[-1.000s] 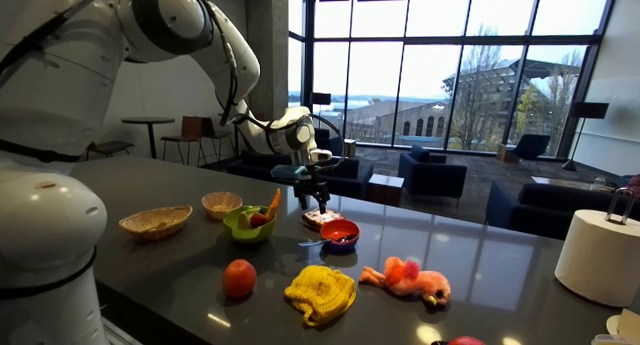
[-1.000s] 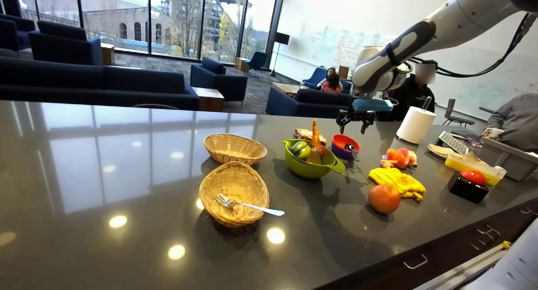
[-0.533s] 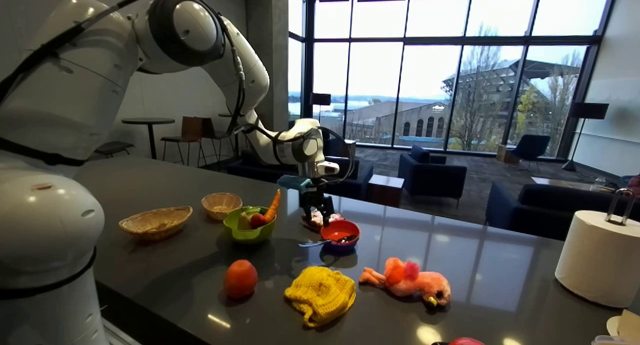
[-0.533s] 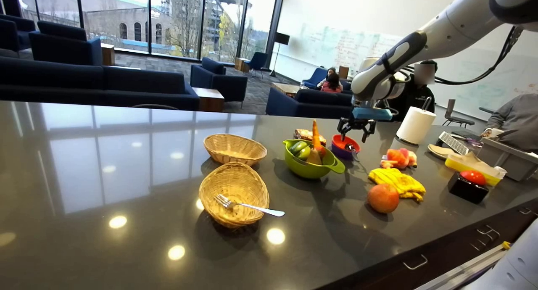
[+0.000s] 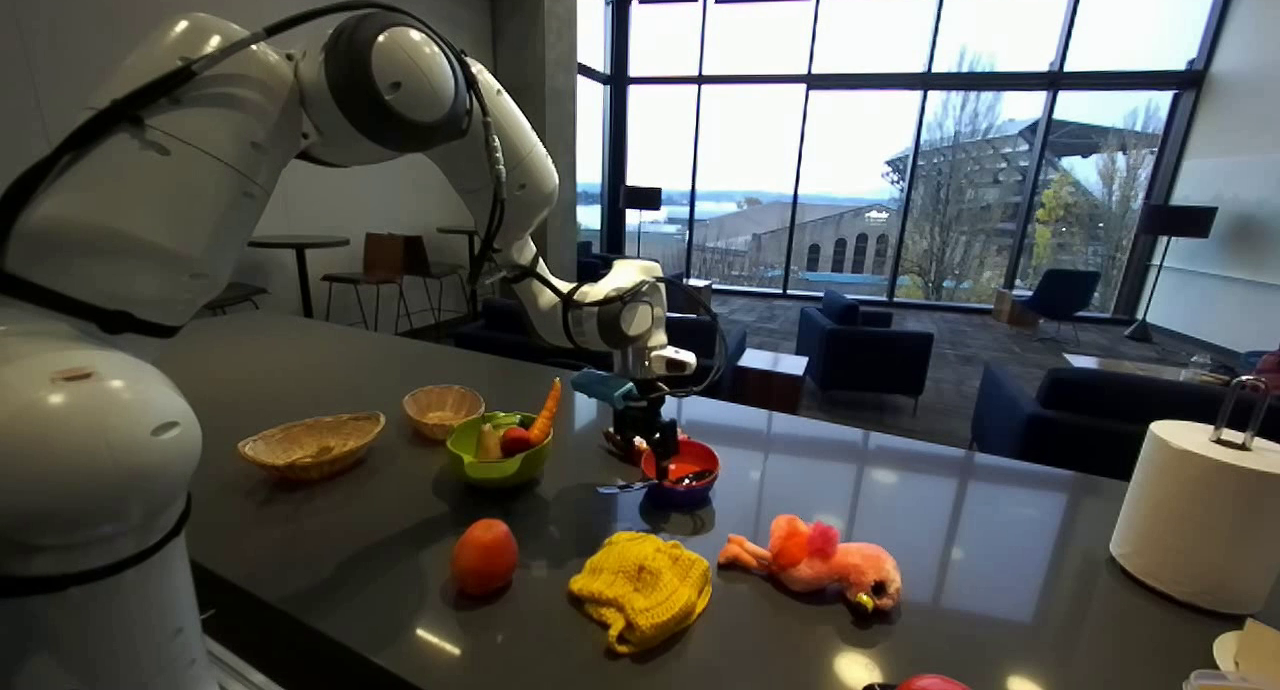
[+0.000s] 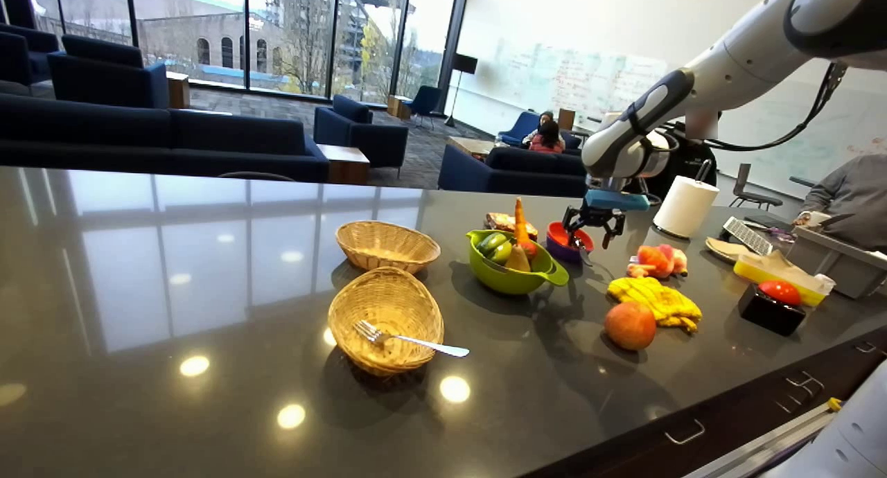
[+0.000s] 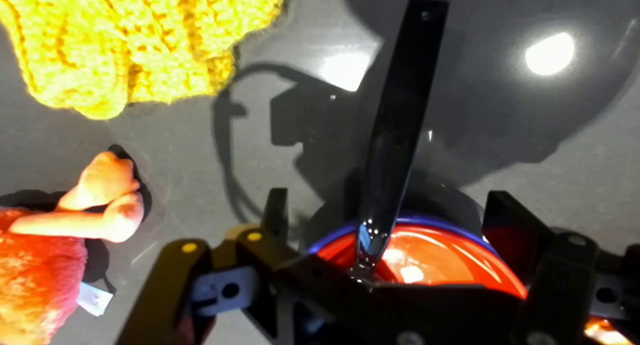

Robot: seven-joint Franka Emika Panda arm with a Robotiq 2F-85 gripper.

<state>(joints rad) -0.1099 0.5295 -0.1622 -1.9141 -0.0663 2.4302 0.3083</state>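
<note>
There are two baskets point(image 6: 388, 294), one carrot point(image 5: 547, 410), one fork point(image 6: 414, 339), one spoon point(image 7: 397, 130), one plush toy point(image 5: 835, 565) and one paper towel roll point(image 5: 1195, 515).

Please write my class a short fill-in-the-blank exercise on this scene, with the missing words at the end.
1. The jaws of the hand are not shut but ____.
2. In the wrist view, the utensil sticking out of the red bowl is coloured ____.
3. In an exterior view, the fork lies partly in a woven ____.
4. The colour of the knitted cloth beside the toy is ____.

Missing words: open; black; basket; yellow.
</note>
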